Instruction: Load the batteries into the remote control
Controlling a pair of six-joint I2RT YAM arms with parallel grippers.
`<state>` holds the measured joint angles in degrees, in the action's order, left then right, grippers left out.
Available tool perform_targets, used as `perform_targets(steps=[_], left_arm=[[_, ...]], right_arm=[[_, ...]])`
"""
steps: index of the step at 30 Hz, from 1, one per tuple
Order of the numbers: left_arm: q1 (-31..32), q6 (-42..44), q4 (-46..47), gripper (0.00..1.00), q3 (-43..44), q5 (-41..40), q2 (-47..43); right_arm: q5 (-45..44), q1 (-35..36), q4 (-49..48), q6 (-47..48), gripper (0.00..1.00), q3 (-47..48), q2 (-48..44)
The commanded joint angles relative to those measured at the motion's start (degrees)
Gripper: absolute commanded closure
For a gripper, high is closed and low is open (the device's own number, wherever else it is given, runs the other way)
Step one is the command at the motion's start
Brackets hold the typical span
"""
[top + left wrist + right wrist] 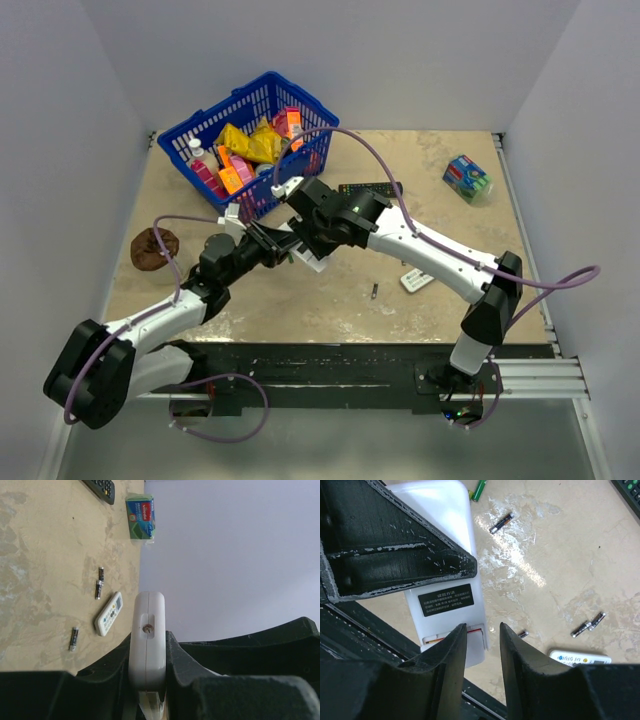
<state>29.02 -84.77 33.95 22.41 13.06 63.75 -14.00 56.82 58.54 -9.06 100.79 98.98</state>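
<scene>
White remote control (451, 600) was clamped on edge in the left gripper (148, 641), held above the table's middle. The right gripper (483, 627) hung part open over its battery slot, with nothing visibly pinched. Something red-orange lay in that slot; whether it was a seated cell I could not tell. An off-line push could likely twist the remote in the clamp or leave a cell crooked. Loose batteries (374, 291) lay at four o'clock. At eleven o'clock, the blue basket (215, 102) held yellow, orange and pink packets and a small bottle.
</scene>
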Motion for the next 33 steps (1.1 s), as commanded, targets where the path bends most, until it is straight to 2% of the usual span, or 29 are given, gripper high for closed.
perform_targets(steps=[1, 9, 15, 20, 25, 33], left_arm=[[-0.01, -7.68, 10.43, 1.00, -1.40, 0.13, 0.41], [-0.10, -7.34, 11.92, 1.00, -1.67, -0.84, 2.26], [-2.37, -1.11, 9.55, 1.00, -2.28, -2.86, 2.96], [-4.93, 6.98, 2.71, 1.00, -2.55, -3.30, -0.55], [-5.90, 15.49, -5.27, 1.00, -1.24, -2.69, -5.29], [-5.90, 26.85, -16.63, 1.00, 5.09, -1.20, -9.08]], right_arm=[[0.11, -0.30, -1.42, 1.59, 0.63, 2.48, -0.01], [-0.15, -0.74, -1.06, 1.68, 0.63, 7.05, -1.16], [1.60, -3.99, -2.37, -1.65, 0.62, 5.39, -4.56], [7.40, -11.09, -9.58, -5.00, 0.59, -12.26, -14.15], [9.68, -15.76, -10.99, -11.85, 0.55, -28.85, -21.09], [10.22, -26.48, -14.07, -23.00, 0.47, -45.06, -26.82]])
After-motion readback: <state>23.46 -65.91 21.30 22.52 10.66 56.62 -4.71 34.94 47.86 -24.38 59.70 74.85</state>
